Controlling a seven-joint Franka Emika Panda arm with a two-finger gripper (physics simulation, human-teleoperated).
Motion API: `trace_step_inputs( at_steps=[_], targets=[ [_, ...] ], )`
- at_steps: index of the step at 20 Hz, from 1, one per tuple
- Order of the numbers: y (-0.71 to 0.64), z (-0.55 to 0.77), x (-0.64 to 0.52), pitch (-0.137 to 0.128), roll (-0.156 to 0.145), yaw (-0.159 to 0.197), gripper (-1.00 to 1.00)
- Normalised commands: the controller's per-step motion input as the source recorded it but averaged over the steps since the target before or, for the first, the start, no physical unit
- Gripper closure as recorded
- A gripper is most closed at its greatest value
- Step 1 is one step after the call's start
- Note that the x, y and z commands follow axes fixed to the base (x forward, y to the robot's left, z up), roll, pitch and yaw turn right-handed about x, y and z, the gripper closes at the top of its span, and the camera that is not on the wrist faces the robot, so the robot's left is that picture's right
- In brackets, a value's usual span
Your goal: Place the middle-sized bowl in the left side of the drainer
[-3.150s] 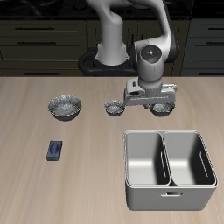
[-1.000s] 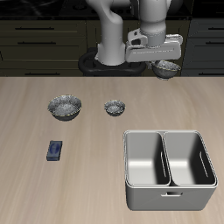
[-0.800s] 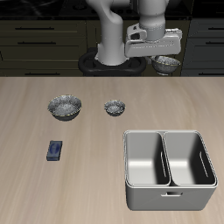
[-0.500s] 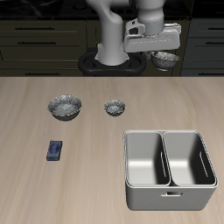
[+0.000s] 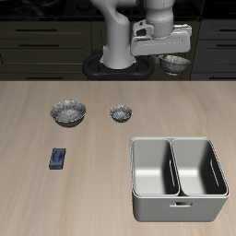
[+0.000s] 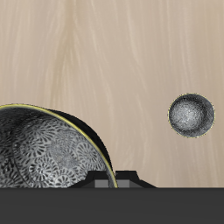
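Observation:
My gripper (image 5: 172, 53) is shut on the rim of the middle-sized bowl (image 5: 173, 63), a silvery crinkly bowl held high above the back of the table. In the wrist view the held bowl (image 6: 44, 149) fills much of the frame, close to the camera. The drainer (image 5: 178, 140), a grey tub with two deep compartments, stands near the table's front edge, well below and in front of the held bowl. Both compartments look empty.
The wider silvery bowl (image 5: 68, 112) and the tiniest silvery bowl (image 5: 120, 112) sit on the table farther back than the drainer. The tiniest bowl also shows in the wrist view (image 6: 191, 115). A small blue object (image 5: 58, 159) lies near the wider bowl.
The gripper has lifted the middle-sized bowl off the table and high up. Over the last second it rose only slightly more.

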Motion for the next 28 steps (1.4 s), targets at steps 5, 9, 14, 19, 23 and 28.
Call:
trace_step_inputs(
  at_steps=[5,9,14,19,23,28],
  targets=[
    [0.04,0.12,0.26,0.0,-0.027,-0.005,1.0],
    [0.07,0.16,0.17,-0.022,-0.018,0.004,1.0],
    [0.15,0.26,0.32,-0.027,-0.017,0.012,1.0],
    [0.07,0.16,0.39,0.017,-0.014,-0.012,1.0],
    [0.07,0.04,0.35,0.022,-0.015,0.009,1.0],
    [0.03,0.08,0.37,0.016,-0.001,-0.024,1.0]
  ],
)
